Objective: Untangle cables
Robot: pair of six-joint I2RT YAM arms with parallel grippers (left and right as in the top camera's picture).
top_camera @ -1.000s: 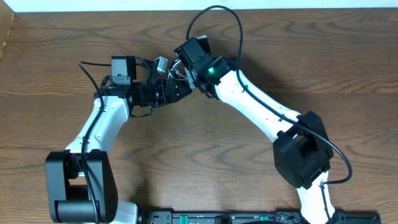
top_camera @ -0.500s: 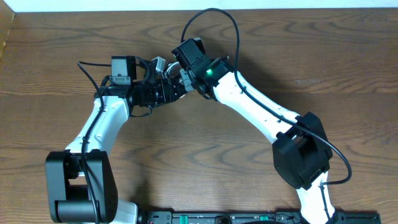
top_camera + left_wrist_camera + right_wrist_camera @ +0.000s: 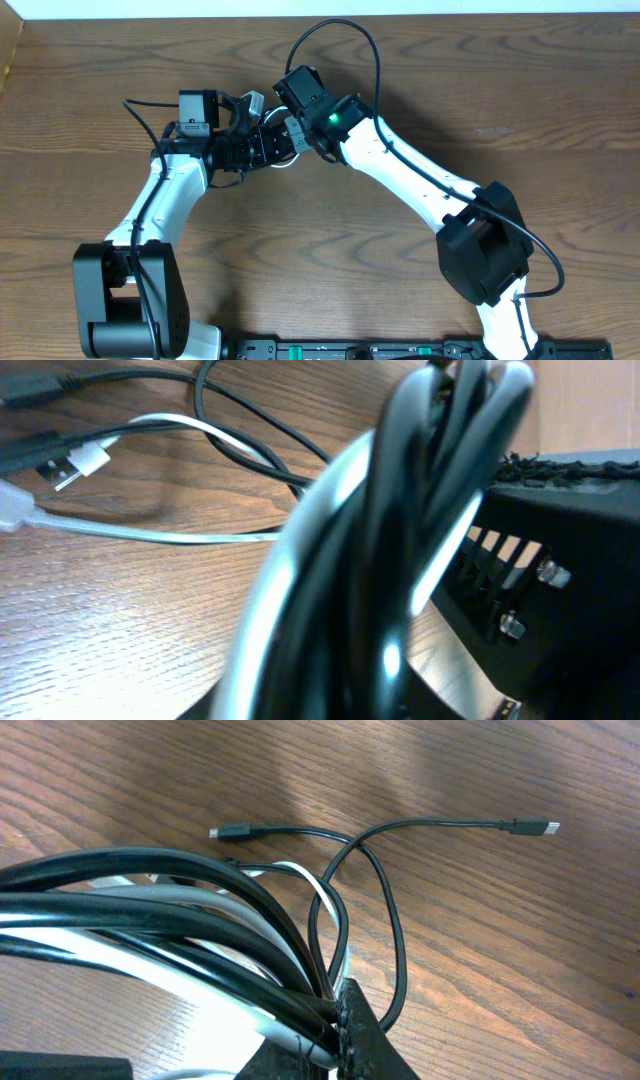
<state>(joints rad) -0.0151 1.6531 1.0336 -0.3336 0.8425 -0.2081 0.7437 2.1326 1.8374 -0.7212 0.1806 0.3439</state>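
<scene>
The cables, a bundle of black cords and one white cord, hang between my two grippers at the back middle of the table. My left gripper reaches in from the left and is closing on the bundle. In the left wrist view, the cords fill the picture and hide the fingers. My right gripper comes from the right, shut on the same bundle. Its dark finger pinches the cords. Loose ends lie on the wood: a white plug and two black plugs.
The brown wooden table runs to a pale wall at the back. A thick black arm cable arcs above the right wrist. Both arm bases stand near the front edge.
My right gripper has shifted left with the bundle, closer to the left gripper. My left jaws have closed in on the cords.
</scene>
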